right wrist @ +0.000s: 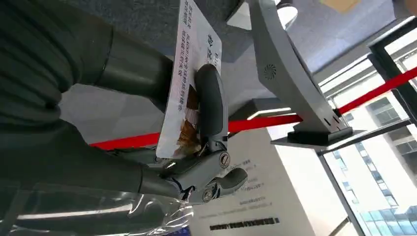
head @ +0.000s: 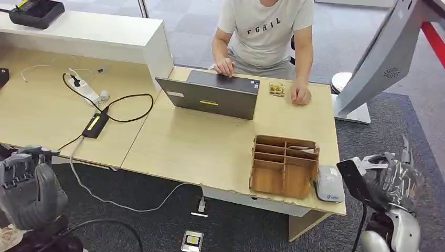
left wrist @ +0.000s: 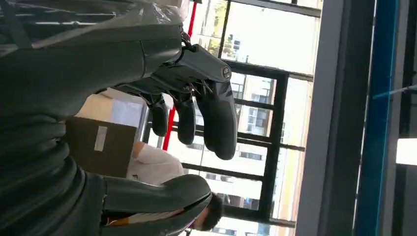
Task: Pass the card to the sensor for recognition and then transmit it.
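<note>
Head view: right hand [head: 391,176] low at the table's [head: 210,147] right end, gripping the card [head: 352,178] just beside the white sensor [head: 329,185], which sits against the wooden organizer [head: 283,165]; left hand [head: 29,184] low left, off the table; a person [head: 265,31] sits behind a laptop [head: 212,94]. Left wrist view: left hand [left wrist: 162,123] holds nothing, fingers [left wrist: 219,118] and thumb apart. Right wrist view: card [right wrist: 189,83] pinched between thumb and a finger [right wrist: 211,105].
</note>
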Action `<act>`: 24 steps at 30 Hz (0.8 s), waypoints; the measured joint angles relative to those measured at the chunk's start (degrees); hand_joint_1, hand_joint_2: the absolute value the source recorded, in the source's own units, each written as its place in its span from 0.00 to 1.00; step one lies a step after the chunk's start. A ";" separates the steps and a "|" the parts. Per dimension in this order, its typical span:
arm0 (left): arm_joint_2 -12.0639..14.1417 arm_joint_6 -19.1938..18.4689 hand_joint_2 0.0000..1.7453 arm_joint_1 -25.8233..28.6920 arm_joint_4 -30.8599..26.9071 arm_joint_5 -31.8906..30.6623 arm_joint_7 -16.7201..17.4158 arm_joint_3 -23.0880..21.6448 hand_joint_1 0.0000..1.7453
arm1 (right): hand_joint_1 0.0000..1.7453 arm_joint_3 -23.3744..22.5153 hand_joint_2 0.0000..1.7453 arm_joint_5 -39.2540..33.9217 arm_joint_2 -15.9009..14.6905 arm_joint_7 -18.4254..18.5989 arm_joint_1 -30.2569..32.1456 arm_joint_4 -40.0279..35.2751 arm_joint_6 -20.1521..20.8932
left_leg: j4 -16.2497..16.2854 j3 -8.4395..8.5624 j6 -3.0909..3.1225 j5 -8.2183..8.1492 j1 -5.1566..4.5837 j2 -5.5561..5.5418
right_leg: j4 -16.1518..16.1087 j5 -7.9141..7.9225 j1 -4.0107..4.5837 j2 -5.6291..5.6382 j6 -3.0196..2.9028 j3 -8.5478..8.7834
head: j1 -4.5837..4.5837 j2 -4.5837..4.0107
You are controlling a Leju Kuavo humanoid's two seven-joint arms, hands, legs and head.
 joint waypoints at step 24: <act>4.70 9.38 1.00 -4.49 -1.68 -10.88 0.00 -7.10 0.26 | 1.00 5.35 1.00 -11.89 5.42 -8.85 -2.33 14.26 -4.46 | 0.00 0.01 -0.02 0.04 0.00 -0.03 | 0.01 0.00 0.00 -0.01 0.00 0.00 | 0.02 0.00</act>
